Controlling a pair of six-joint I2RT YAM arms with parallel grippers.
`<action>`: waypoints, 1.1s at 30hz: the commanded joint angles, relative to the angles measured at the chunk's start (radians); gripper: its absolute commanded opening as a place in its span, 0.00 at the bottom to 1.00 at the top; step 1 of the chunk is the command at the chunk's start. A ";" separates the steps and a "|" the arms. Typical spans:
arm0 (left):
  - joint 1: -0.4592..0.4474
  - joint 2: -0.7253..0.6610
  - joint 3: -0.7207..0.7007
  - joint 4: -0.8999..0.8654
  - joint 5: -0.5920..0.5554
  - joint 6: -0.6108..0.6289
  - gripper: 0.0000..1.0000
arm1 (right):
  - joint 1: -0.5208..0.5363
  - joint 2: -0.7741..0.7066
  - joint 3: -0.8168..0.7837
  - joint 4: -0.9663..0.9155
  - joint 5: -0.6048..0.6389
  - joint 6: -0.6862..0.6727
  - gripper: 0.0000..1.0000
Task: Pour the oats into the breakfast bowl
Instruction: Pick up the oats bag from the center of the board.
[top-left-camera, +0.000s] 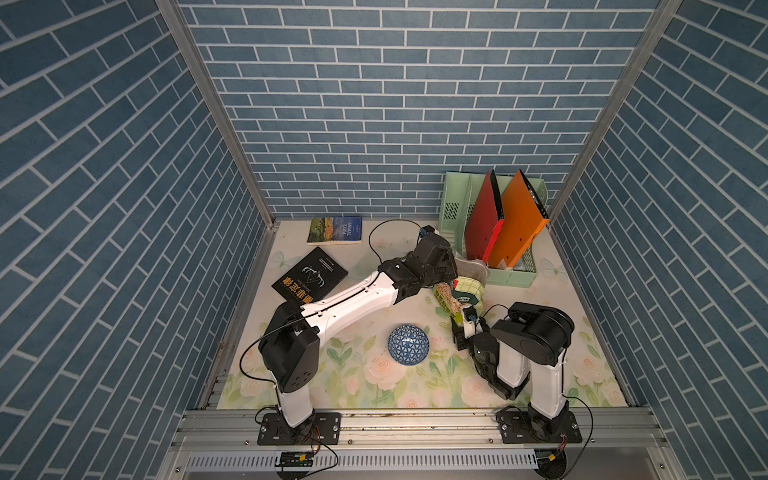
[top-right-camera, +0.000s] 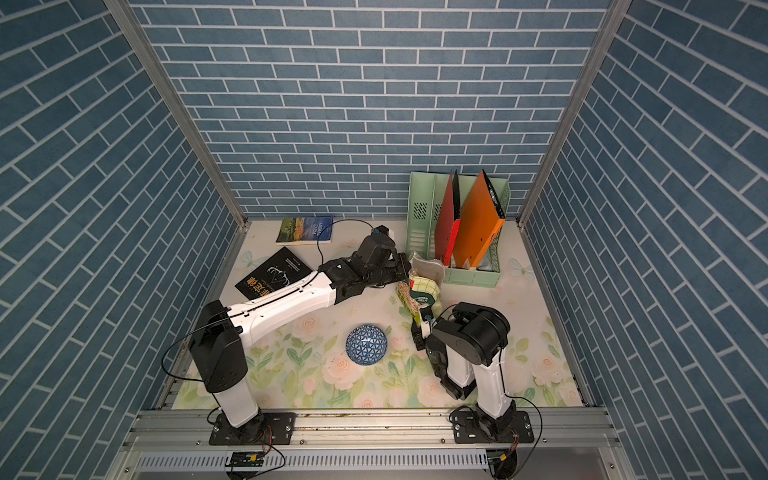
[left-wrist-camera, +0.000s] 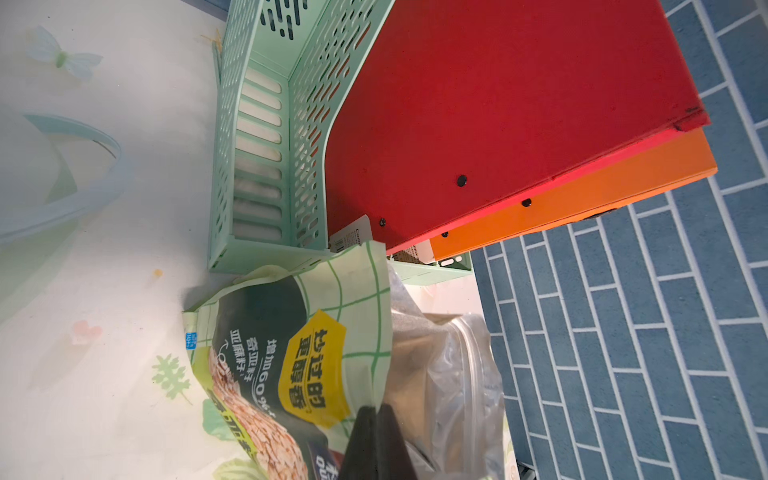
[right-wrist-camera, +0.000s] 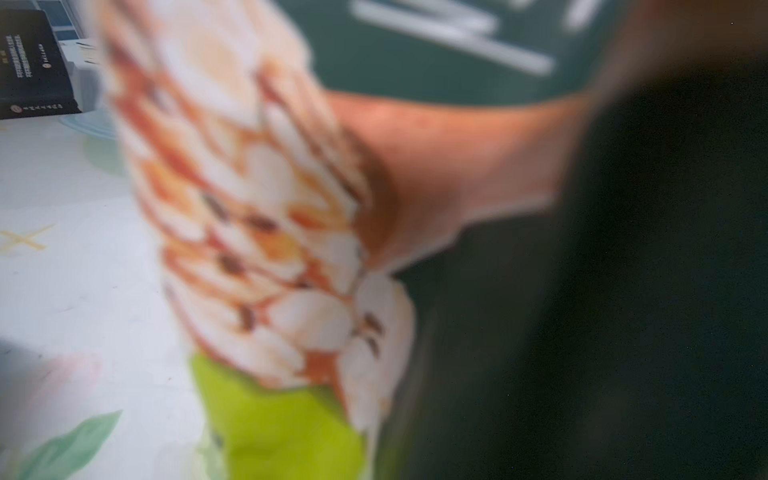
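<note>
The oats bag (top-left-camera: 459, 291), crinkly green with yellow labels, stands upright near the back right in both top views (top-right-camera: 420, 286). My left gripper (left-wrist-camera: 376, 409) is shut on the bag's top edge beside its open mouth (top-left-camera: 454, 266). The loose oats inside do not show. My right gripper (top-left-camera: 462, 322) is low at the bag's near side. The bag (right-wrist-camera: 270, 208) fills the right wrist view as a blur, so the jaws' hold is unclear. The blue-and-white breakfast bowl (top-left-camera: 408, 345) sits on the mat in front of the bag, apart from both grippers (top-right-camera: 367, 345).
A mint-green file rack (top-left-camera: 513, 279) with a red folder (top-left-camera: 484, 224) and an orange folder (top-left-camera: 519, 224) stands right behind the bag. A black book (top-left-camera: 309, 274) and a landscape-cover book (top-left-camera: 335, 230) lie at the back left. Blue brick walls close in three sides.
</note>
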 joint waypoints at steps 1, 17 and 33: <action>0.009 -0.037 -0.011 0.029 -0.014 0.021 0.00 | -0.002 -0.025 -0.010 0.185 0.015 0.001 0.40; 0.101 -0.162 -0.057 0.027 0.048 0.108 0.32 | 0.027 -0.361 0.088 -0.461 0.027 -0.051 0.00; 0.113 -0.457 -0.273 0.093 -0.178 0.176 0.73 | 0.067 -0.748 0.277 -1.145 0.084 -0.171 0.00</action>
